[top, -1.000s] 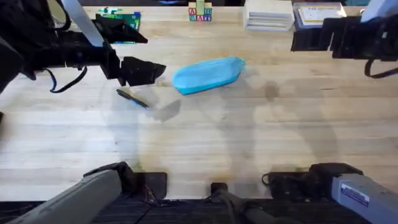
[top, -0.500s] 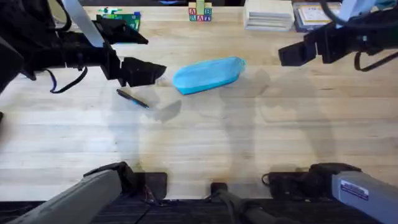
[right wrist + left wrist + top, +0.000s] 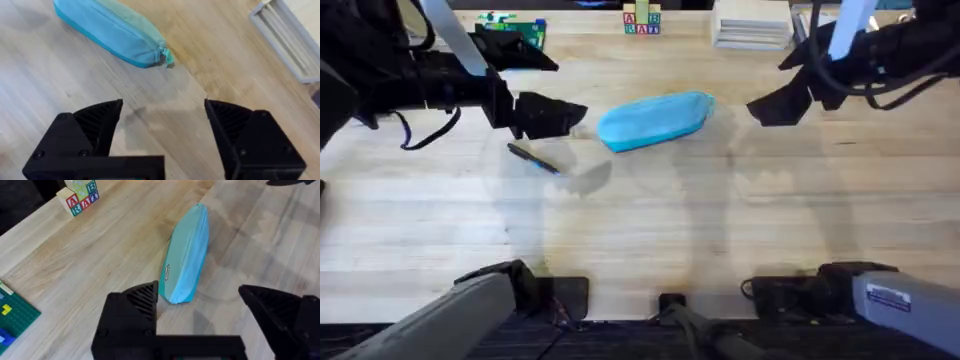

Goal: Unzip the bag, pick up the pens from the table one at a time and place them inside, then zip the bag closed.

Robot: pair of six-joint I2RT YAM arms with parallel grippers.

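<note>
Light wood surface carries the zipped bag near its middle; both released grippers, left and right, flank it, unzipping due next.

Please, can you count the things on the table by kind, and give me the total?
Light blue pouch: 1
Dark pen: 1
Stack of letter blocks: 1
Green toy-brick plate: 1
White tray: 1
Total: 5, not counting the partly hidden item at the far right edge.
</note>
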